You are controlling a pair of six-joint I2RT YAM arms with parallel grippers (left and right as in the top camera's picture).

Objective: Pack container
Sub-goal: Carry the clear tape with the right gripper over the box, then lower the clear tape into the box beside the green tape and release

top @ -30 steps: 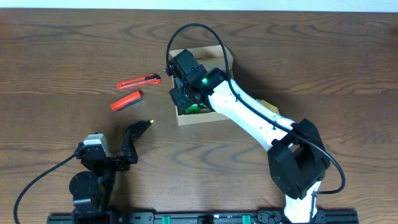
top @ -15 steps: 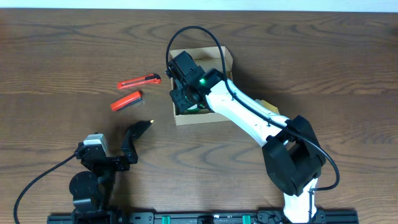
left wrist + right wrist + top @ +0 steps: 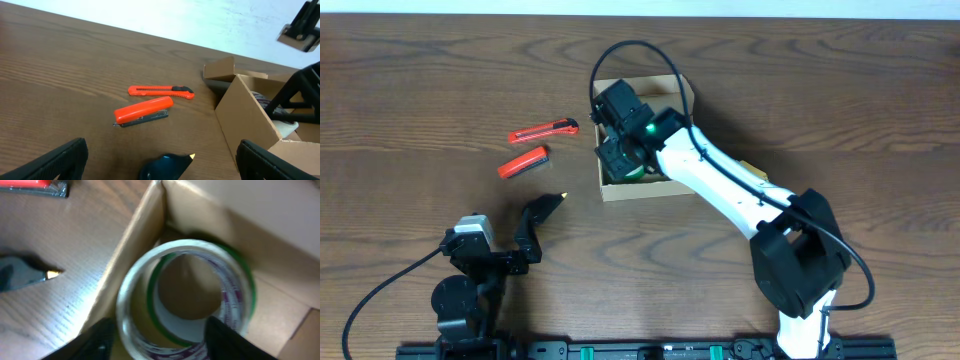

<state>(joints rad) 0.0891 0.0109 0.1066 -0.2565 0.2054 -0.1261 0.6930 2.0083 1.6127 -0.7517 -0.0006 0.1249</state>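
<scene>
On the bench (image 3: 820,80), the tape roll (image 3: 127,305) sits inside the box (image 3: 638,191). At the box's 9 o'clock lies the cutter (image 3: 543,130). The stapler (image 3: 523,161) is just before it, and the pen (image 3: 548,205) is at 7 o'clock.

Tape roll (image 3: 235,300) blurred, bottom cut off, container (image 3: 640,192) interior mostly hidden under right arm (image 3: 720,185)

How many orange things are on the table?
2. The slim orange cutter lies left of the cardboard box; the chunkier orange stapler lies beside it, apart. More could hide inside the box.
</scene>
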